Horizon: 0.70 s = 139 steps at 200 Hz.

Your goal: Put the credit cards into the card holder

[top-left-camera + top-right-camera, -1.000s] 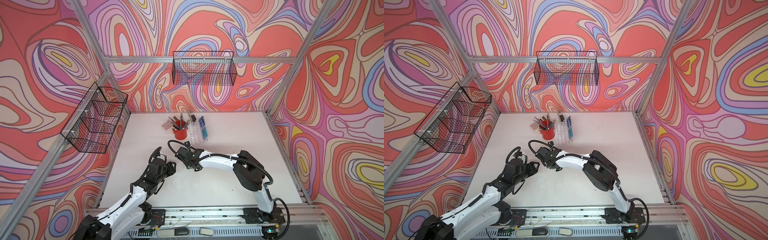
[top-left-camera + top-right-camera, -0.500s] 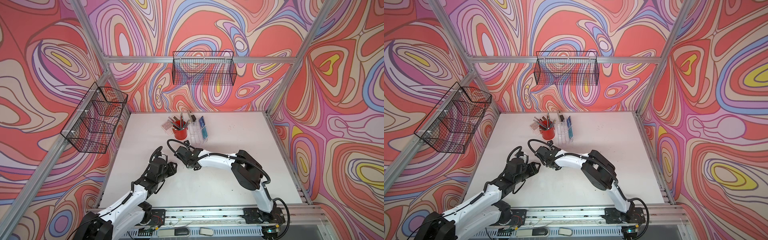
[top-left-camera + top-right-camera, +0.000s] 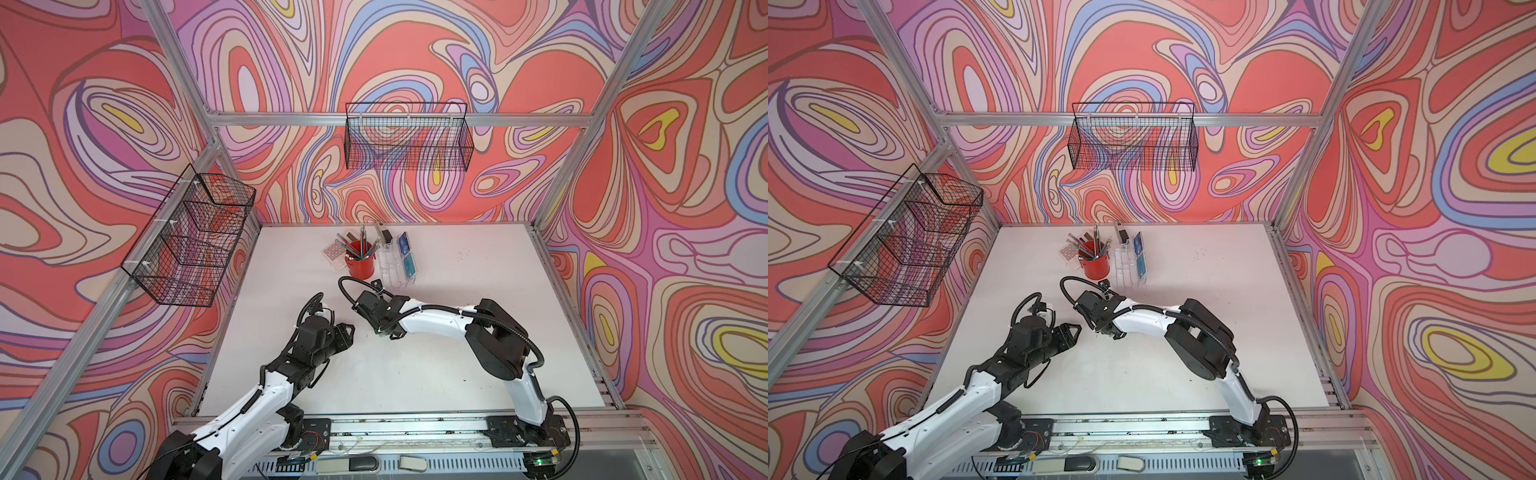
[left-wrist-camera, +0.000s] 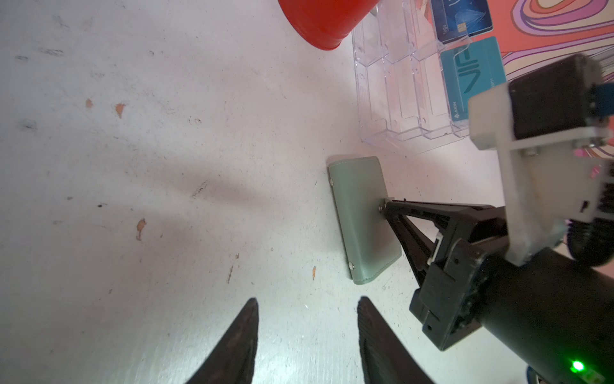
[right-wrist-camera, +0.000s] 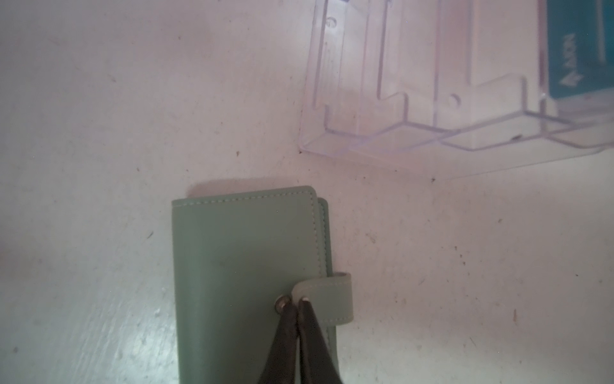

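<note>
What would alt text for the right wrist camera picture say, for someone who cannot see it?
A black pincer, tips together, meets the snap strap of a folded sage-green leather-like card wallet lying on a scuffed white table. Nearby stands a clear tiered acrylic stand holding a teal plastic card.

sage-green with pale stitching on the card holder [image 5: 246, 252]; teal and dark blue on the credit cards [image 4: 475, 66]; clear for the stand [image 4: 398, 83]; red for the cup [image 4: 325, 20]; speckled white for the table [image 4: 166, 166]; red, pink, lilac swirls across the walls [image 3: 415, 54].
</note>
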Available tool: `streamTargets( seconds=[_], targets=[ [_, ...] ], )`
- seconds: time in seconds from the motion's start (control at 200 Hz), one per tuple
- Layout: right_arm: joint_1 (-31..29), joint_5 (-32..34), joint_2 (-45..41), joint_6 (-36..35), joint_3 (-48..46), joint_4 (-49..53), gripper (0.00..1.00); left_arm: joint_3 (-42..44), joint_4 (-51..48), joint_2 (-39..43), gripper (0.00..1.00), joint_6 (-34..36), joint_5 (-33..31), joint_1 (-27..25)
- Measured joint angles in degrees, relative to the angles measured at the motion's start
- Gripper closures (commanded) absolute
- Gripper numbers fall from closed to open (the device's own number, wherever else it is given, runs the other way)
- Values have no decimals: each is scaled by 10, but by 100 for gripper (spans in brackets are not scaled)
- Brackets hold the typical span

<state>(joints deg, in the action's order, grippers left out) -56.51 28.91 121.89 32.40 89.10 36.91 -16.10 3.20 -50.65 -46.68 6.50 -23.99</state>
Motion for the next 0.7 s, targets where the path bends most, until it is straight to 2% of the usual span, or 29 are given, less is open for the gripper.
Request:
streamTargets(
  seconds=[0.355,0.451,0.696],
  targets=[
    [22,-21,-32,-2,-38,-18,100,0,0,0,51,1,13,0],
    [30,-33,-41,-3,-49,-28,88,0,0,-2,51,2,20,0],
    [48,-44,-44,-7,-58,-36,86,0,1,-9,51,4,29,0]
  ],
)
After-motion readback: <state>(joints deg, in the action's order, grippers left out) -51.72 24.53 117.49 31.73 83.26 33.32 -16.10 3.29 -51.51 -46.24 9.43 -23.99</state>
